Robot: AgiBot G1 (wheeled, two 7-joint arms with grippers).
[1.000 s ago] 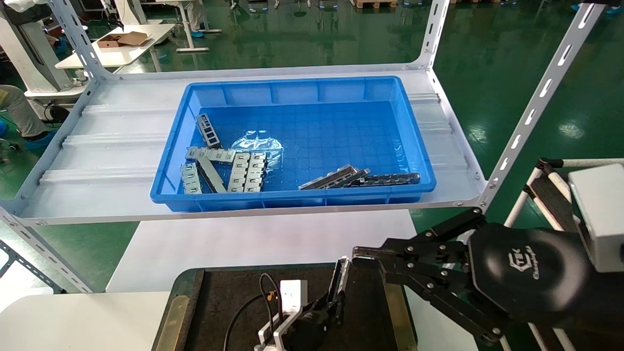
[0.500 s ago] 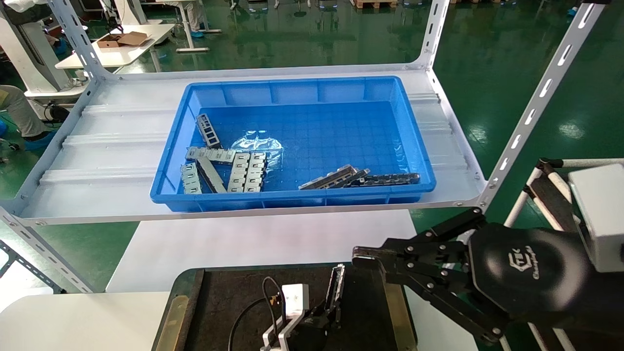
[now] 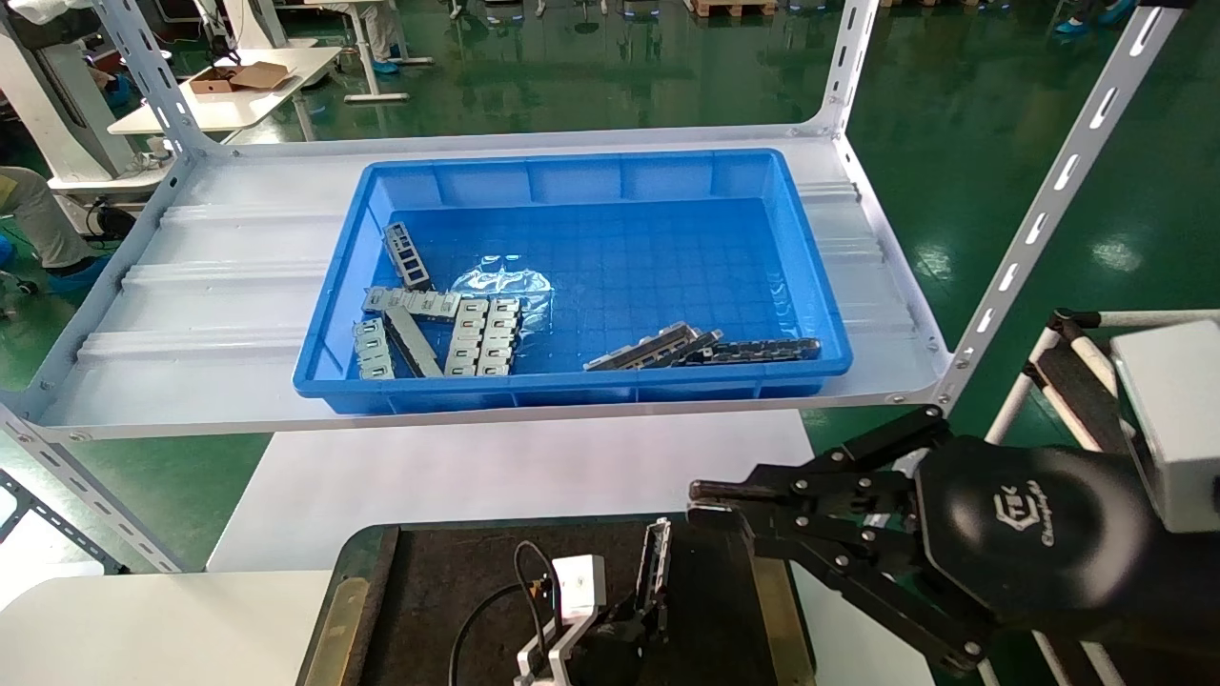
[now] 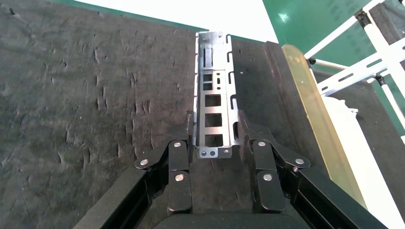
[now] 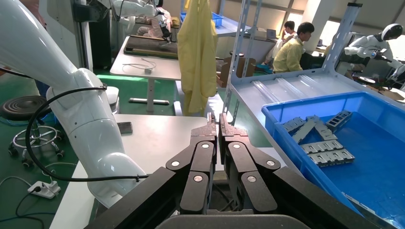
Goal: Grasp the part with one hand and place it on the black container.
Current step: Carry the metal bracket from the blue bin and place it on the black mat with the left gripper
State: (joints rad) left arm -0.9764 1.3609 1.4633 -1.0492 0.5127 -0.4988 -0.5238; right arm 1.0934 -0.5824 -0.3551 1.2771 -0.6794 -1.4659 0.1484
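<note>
The part (image 4: pixel 213 95), a silver-grey channel bar with rectangular cut-outs, is held tilted up, low over the right side of the black container (image 4: pixel 86 95), near its brass rim strip (image 4: pixel 305 95). My left gripper (image 4: pixel 215 131) is shut on the part's near end, one finger on each side wall. In the head view the part (image 3: pixel 654 562) and left gripper (image 3: pixel 646 610) are at the bottom centre over the black container (image 3: pixel 438 591). My right gripper (image 3: pixel 701 500) is shut and empty, hovering over the container's right edge; it also shows in the right wrist view (image 5: pixel 216 119).
A deep blue bin (image 3: pixel 572 386) on the white shelf behind holds several silver slotted plates (image 3: pixel 481 335) and dark bars (image 3: pixel 705 350). The shelf's slanted white post (image 3: pixel 1039 224) stands at the right. A white table top (image 3: pixel 477 472) lies between shelf and container.
My left gripper has moved the part slightly down and left, still tilted up, low over the black container. The right gripper has barely moved.
</note>
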